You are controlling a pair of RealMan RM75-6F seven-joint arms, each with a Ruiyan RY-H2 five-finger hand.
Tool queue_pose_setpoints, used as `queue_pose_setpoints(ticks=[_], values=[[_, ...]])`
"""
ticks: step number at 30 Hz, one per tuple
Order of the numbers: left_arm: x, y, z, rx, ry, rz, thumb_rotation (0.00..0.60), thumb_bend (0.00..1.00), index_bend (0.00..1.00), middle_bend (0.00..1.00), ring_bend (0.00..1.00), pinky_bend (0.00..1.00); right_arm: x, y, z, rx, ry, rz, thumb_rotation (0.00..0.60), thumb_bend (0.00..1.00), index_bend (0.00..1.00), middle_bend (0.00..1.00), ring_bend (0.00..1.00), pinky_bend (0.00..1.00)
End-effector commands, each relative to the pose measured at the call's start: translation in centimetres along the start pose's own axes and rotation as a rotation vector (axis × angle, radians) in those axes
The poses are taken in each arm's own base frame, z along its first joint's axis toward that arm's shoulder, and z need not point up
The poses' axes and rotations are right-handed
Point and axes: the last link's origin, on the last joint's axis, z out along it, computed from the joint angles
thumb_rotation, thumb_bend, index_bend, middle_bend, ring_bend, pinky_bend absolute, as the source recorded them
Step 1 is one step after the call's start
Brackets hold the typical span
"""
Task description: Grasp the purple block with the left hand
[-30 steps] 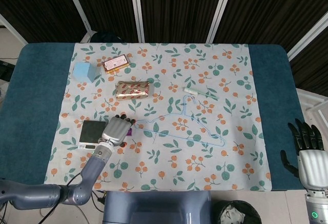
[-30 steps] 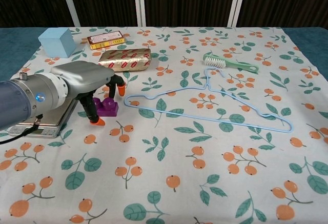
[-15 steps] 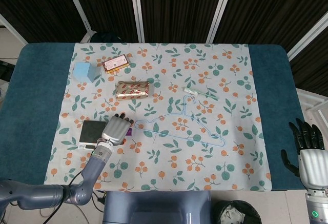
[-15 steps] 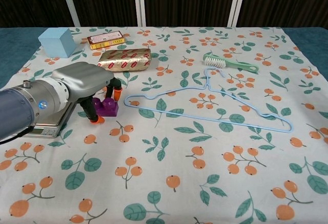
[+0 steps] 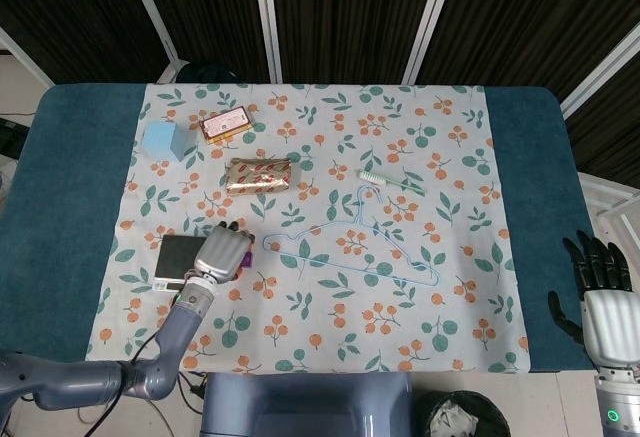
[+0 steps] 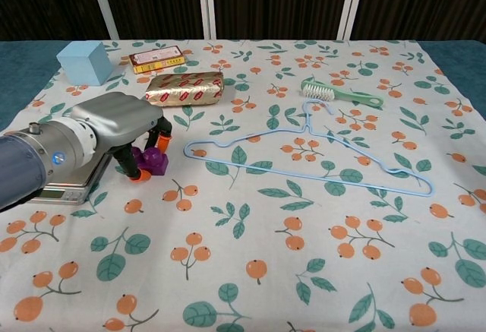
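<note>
One hand matters: left hand (image 6: pixel 114 131) sits right over the purple block (image 6: pixel 150 160) on the tabletop (image 6: pixel 319 218), fingers curled round it, w/ block peeking out on its right side. Looks gripped, not lifted. Right hand (image 5: pixel 600 292) is far off, fingers apart, holding nothing.

1. Lab or robot test cell, not a home.
2. Worktop (image 5: pixel 70 177) has teal felt covering with a leaf-and-berry print cloth (image 5: pixel 330 327) laid over it, staged like a test surface.
3. Backdrop is black curtain panels (image 5: pixel 340 12) split by white frame bars (image 5: pixel 266 17).
4. Unrelated props are scattered across it: blue wire hanger (image 6: pixel 319 150), green brush (image 6: pixel 338 93), light blue cube (image 6: pixel 84 61), gold-wrapped packet (image 6: pixel 184 87), small digital scale (image 5: pixel 180 260).
</note>
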Motion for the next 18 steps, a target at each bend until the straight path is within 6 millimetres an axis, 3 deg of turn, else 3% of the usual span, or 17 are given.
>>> queue_pose_setpoints(ticks=[1, 10, 18], values=[[0.4, -0.2, -0.1, 0.002, 0.009, -0.007, 0.6, 0.2, 0.49, 0.5, 0.27, 0.35, 0.0, 0.0, 0.0, 0.001, 0.001, 0.0, 0.6, 0.48, 0.07, 0.03, 0.0, 0.02], [3.2, -2.3, -1.4, 0.013, 0.079, -0.015, 0.6, 0.2, 0.49, 0.5, 0.27, 0.35, -0.2, -0.2, 0.0, 0.008, -0.003, -0.003, 0.6, 0.48, 0.07, 0.03, 0.0, 0.02], [2.8, -6.7, -3.2, 0.063, 0.043, 0.017, 0.6, 0.2, 0.49, 0.5, 0.27, 0.35, -0.5, -0.6, -0.1, 0.016, -0.011, -0.008, 0.6, 0.48, 0.07, 0.03, 0.0, 0.02]])
